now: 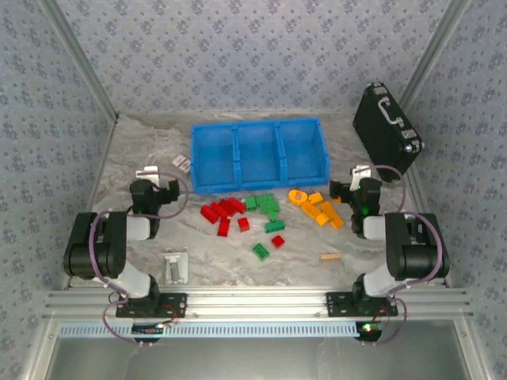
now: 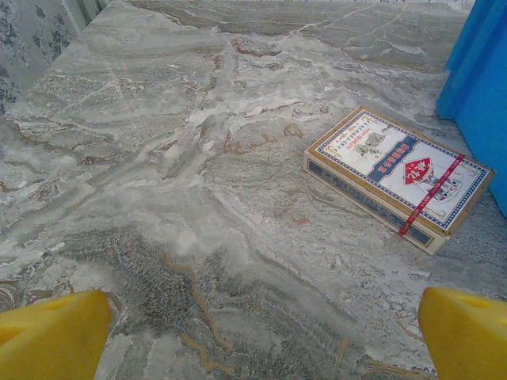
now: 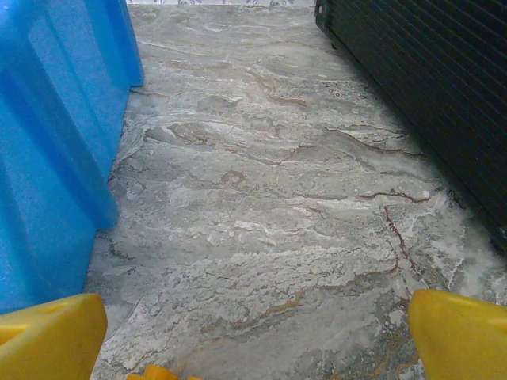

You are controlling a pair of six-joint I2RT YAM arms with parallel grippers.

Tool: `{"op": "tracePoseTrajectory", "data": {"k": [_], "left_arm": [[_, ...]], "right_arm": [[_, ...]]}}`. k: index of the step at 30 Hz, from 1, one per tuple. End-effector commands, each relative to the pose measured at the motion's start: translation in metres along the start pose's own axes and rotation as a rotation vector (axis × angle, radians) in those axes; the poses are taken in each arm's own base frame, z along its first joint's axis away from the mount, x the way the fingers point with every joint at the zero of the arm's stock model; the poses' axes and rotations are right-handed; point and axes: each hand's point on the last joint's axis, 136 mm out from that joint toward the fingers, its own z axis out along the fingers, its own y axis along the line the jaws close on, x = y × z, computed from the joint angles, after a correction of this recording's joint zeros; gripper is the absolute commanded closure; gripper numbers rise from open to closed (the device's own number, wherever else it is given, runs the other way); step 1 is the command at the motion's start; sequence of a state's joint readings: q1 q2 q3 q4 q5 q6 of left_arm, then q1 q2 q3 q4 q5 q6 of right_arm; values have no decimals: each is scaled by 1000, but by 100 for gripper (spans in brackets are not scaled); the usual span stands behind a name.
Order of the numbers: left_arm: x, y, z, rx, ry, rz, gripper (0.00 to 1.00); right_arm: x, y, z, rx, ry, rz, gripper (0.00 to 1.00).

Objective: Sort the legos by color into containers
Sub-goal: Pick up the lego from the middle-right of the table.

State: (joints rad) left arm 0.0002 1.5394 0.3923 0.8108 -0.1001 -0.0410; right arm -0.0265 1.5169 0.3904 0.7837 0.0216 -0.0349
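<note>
three joined blue containers [image 1: 258, 152] sit toward the far edge of the tabletop [image 1: 142, 146], legos [image 1: 261, 203] scattered just on their near side, red through orange. left pincer [image 2: 257, 328] is spread wide near a card box [image 2: 400, 178], right pincer [image 3: 253, 328] released too, beside the black case [image 3: 428, 79].

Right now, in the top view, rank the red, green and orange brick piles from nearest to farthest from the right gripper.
1. The orange bricks, just left of the right gripper.
2. The green bricks, in the middle of the row.
3. The red bricks, farthest left.
</note>
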Motion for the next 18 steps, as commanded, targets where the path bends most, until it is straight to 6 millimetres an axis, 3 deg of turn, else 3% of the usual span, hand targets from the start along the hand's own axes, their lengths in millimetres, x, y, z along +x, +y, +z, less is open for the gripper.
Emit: {"op": "tracePoseTrajectory", "data": {"k": [1,18], "left_arm": [[-12,-1,2,10,-28,7,0],[-12,-1,2,10,-28,7,0]], "right_arm": [[-5,-2,1,7,-19,4,1],[-5,-2,1,3,-17,7,1]]}}
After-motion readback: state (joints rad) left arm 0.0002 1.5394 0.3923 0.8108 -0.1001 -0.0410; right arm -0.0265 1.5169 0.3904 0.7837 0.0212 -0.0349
